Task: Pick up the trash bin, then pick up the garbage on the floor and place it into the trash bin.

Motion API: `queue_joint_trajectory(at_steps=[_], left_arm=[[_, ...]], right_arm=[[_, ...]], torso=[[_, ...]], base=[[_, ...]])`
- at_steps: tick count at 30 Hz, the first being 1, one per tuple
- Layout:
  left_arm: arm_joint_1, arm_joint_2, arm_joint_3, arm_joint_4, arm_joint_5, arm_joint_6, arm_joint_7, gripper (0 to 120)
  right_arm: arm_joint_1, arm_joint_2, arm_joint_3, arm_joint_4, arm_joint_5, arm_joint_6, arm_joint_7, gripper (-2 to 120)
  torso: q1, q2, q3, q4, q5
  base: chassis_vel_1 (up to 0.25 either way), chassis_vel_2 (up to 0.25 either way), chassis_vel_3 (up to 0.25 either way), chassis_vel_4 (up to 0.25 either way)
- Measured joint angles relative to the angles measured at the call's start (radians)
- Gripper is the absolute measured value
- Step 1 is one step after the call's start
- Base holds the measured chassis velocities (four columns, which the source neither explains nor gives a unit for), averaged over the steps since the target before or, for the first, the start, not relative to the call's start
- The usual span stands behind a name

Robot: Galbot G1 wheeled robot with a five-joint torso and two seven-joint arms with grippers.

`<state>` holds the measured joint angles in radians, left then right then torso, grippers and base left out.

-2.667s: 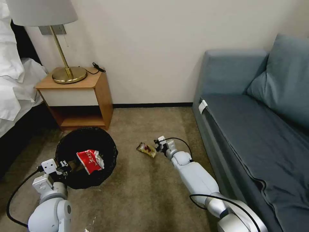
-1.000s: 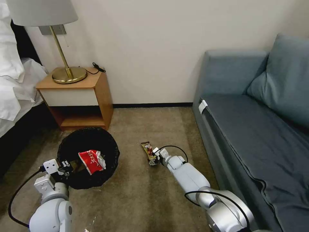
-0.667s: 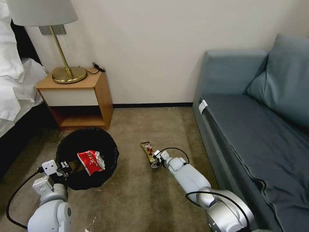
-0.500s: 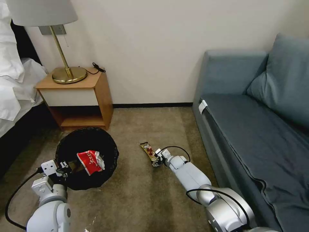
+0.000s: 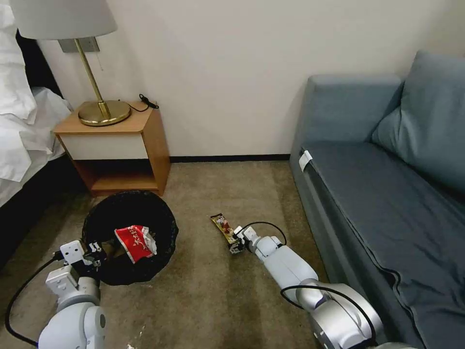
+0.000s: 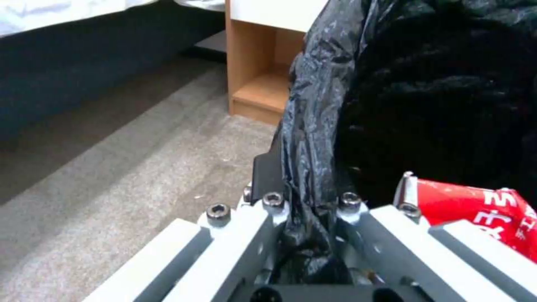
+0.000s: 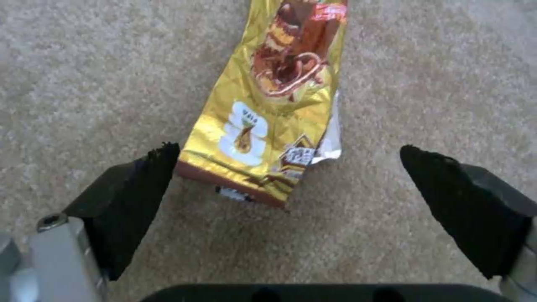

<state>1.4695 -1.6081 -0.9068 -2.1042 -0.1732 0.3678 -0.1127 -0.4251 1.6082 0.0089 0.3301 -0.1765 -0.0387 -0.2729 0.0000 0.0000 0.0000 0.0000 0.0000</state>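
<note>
The trash bin (image 5: pixel 131 213), lined with a crinkled black bag, is held just above the carpet at the left, with my left gripper (image 5: pixel 94 253) shut on its near rim (image 6: pixel 305 138). A red-and-white snack packet (image 5: pixel 135 242) lies inside the bin (image 6: pixel 475 209). The gold-and-dark bar wrapper (image 5: pixel 223 228) lies flat on the carpet in the middle. My right gripper (image 5: pixel 236 241) is low at the wrapper's near end and stands open. In the right wrist view the gripper (image 7: pixel 288 167) has the wrapper (image 7: pixel 274 100) lying between its black fingertips (image 7: pixel 145 176) without touching them.
A wooden nightstand (image 5: pixel 121 145) with a brass lamp (image 5: pixel 99 109) stands behind the bin, a bed (image 5: pixel 24 131) at far left. A blue-grey sofa (image 5: pixel 387 184) fills the right side. Open carpet lies between bin and wrapper.
The right gripper came down and now sits open at the wrapper's near end. The wrapper turned lengthwise on the carpet. The left arm and bin shifted only slightly.
</note>
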Motion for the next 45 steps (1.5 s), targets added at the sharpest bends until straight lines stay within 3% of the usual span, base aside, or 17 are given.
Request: queue_joint_trajectory(at_steps=[7, 10, 13, 15, 24, 37, 43, 45], left_arm=[[0.003, 0.0, -0.004, -0.002, -0.003, -0.003, 0.0, 1], [0.004, 0.0, -0.003, -0.002, -0.003, -0.003, -0.001, 1], [0.003, 0.0, -0.002, -0.003, -0.002, -0.003, -0.001, 1], [-0.001, 0.0, 0.002, -0.003, 0.002, -0.003, -0.001, 1], [0.001, 0.0, 0.006, -0.004, 0.012, -0.005, -0.002, 1], [-0.001, 0.0, 0.006, -0.005, 0.014, -0.007, -0.003, 1], [-0.001, 0.0, 0.005, -0.002, 0.013, -0.007, -0.003, 1], [-0.002, 0.0, 0.005, -0.001, 0.013, -0.007, -0.003, 1]], right_arm=[[0.001, 0.0, 0.0, -0.003, 0.006, 0.0, -0.008, 96], [-0.006, 0.0, -0.002, -0.004, 0.011, -0.004, -0.012, 83], [-0.008, 0.0, -0.003, -0.004, 0.012, -0.004, -0.013, 79], [-0.01, 0.0, -0.011, -0.004, 0.012, -0.004, -0.017, 67], [-0.008, 0.0, -0.019, -0.011, 0.007, -0.001, -0.019, 35], [-0.012, 0.0, -0.016, -0.014, 0.013, 0.007, -0.031, 23], [-0.02, 0.0, -0.016, -0.009, 0.031, 0.009, -0.05, 0], [-0.02, 0.0, -0.016, -0.008, 0.032, 0.01, -0.051, 0]], torso=[[0.0, 0.0, 0.0, 0.0, 0.0], [0.0, 0.0, 0.0, 0.0, 0.0], [0.0, 0.0, 0.0, 0.0, 0.0], [0.0, 0.0, 0.0, 0.0, 0.0], [0.0, 0.0, 0.0, 0.0, 0.0], [0.0, 0.0, 0.0, 0.0, 0.0], [0.0, 0.0, 0.0, 0.0, 0.0], [0.0, 0.0, 0.0, 0.0, 0.0]], base=[[0.0, 0.0, 0.0, 0.0], [0.0, 0.0, 0.0, 0.0], [0.0, 0.0, 0.0, 0.0], [0.0, 0.0, 0.0, 0.0], [0.0, 0.0, 0.0, 0.0], [0.0, 0.0, 0.0, 0.0], [0.0, 0.0, 0.0, 0.0], [0.0, 0.0, 0.0, 0.0]])
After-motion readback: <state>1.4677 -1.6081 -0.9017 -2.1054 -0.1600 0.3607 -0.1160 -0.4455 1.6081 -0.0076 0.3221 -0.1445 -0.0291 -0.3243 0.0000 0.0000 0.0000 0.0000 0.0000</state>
